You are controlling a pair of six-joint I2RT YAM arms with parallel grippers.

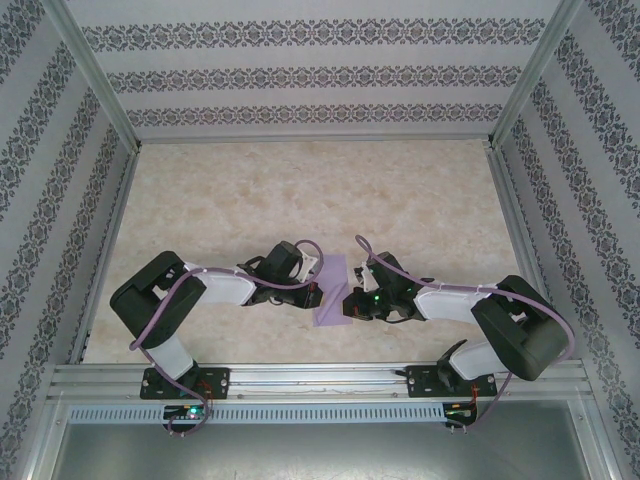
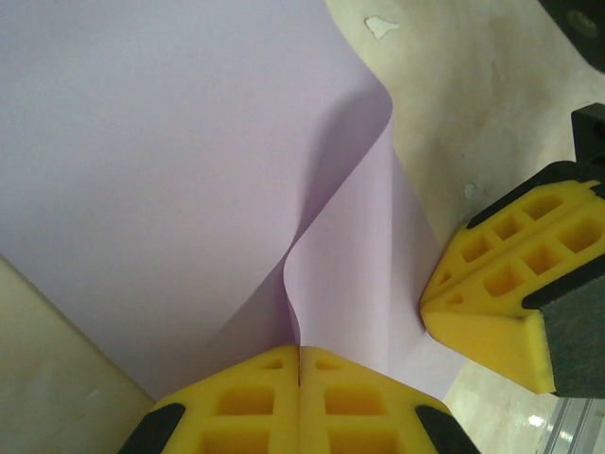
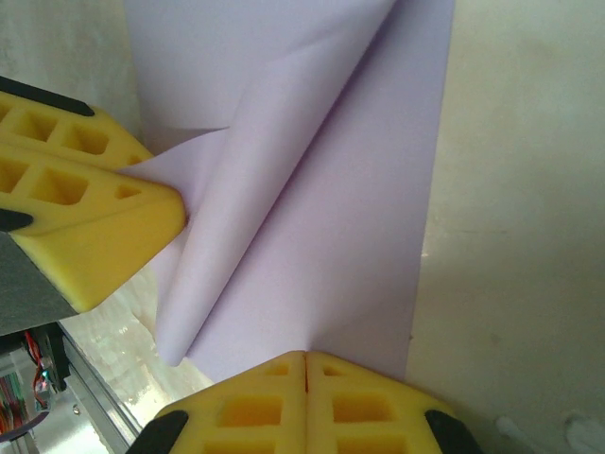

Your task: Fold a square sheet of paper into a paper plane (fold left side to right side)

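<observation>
The sheet of paper (image 1: pixel 328 312) lies on the near half of the table (image 1: pixel 300 190), about midway between its left and right edges, in the gap between the two arms. It is partly folded over on itself. In the left wrist view one layer lifts off the layer under it in a soft curve and throws a shadow there. In the right wrist view a flap runs slantwise over the flat part, and its bend at the near left corner is rounded rather than pressed flat.

The left fingers (image 2: pixel 299 388) are pressed together with the raised ridge of the paper running straight into the seam between them, so they pinch the sheet. The right fingers (image 3: pixel 304 383) are also pressed together, at the sheet's near edge, and the paper seems to be caught between them. Each pair sits just beside the other, their yellow tips both touching the paper.

The table is pale and marbled, with a small white fleck (image 2: pixel 381 26) beyond the sheet. Patterned walls (image 1: pixel 320 80) stand on three sides, and a metal rail (image 1: pixel 320 375) along the near edge carries the arm bases.
</observation>
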